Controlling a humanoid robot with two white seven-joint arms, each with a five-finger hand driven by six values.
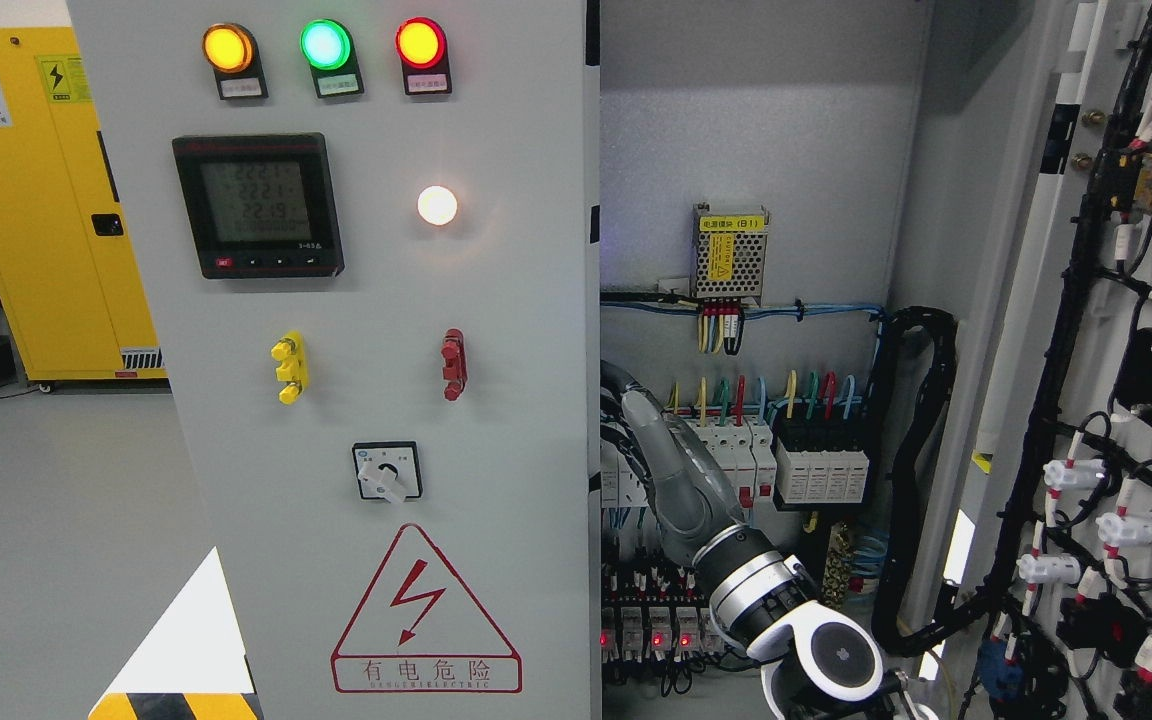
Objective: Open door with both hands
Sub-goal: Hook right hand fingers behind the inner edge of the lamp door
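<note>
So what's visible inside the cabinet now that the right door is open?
Inside the cabinet: a perforated power supply, colored wires, rows of circuit breakers and relays with red lights. A robot arm covers part of the breakers; the closed left door hides the rest.

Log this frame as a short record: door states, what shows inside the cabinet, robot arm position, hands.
left door: shut panel with four lit lamps, a meter and a rotary switch
right door: swung open, wiring on its inner face
interior: power supply, breaker row
robot arm: one arm reaching up from the bottom edge, in front of the open bay
hands: right hand visible
background: yellow cabinet at far left
</note>
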